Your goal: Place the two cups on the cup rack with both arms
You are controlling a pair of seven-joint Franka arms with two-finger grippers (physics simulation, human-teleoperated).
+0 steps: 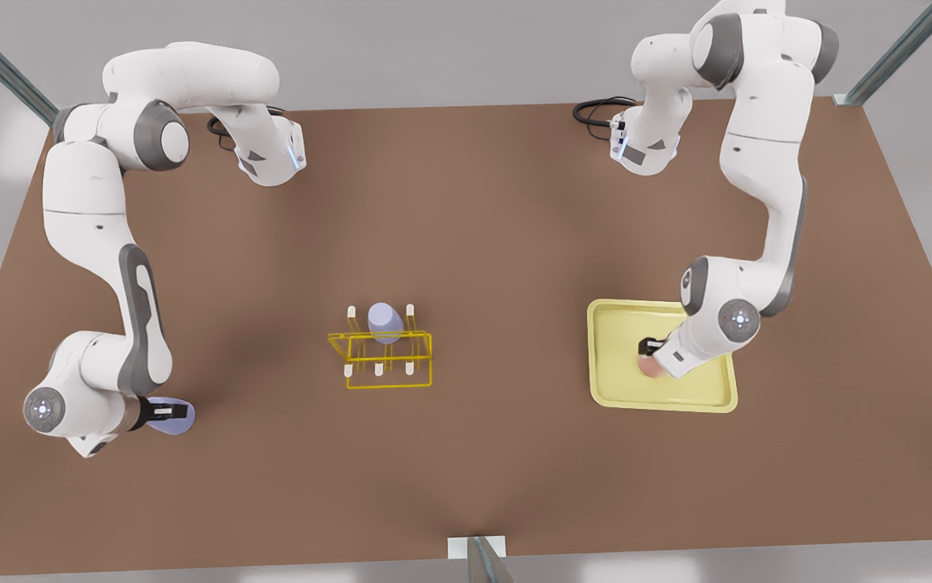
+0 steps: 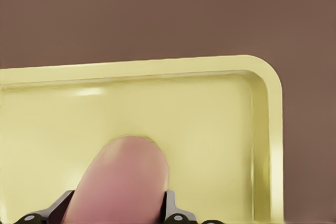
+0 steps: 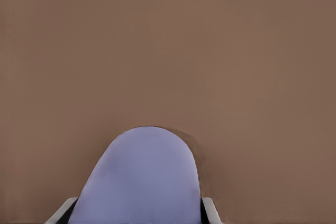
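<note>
A salmon pink cup lies low over the pale-yellow tray at the front view's right. My left gripper is shut on it, one black finger on each side. At the front view's left, my right gripper is shut on a lavender cup just above the brown table. The yellow wire cup rack stands at the table's middle. A second lavender cup sits upside down on one of its back pegs.
The tray's raised rim surrounds the pink cup. Both arm bases stand at the far edge of the table. A metal post rises at the near edge.
</note>
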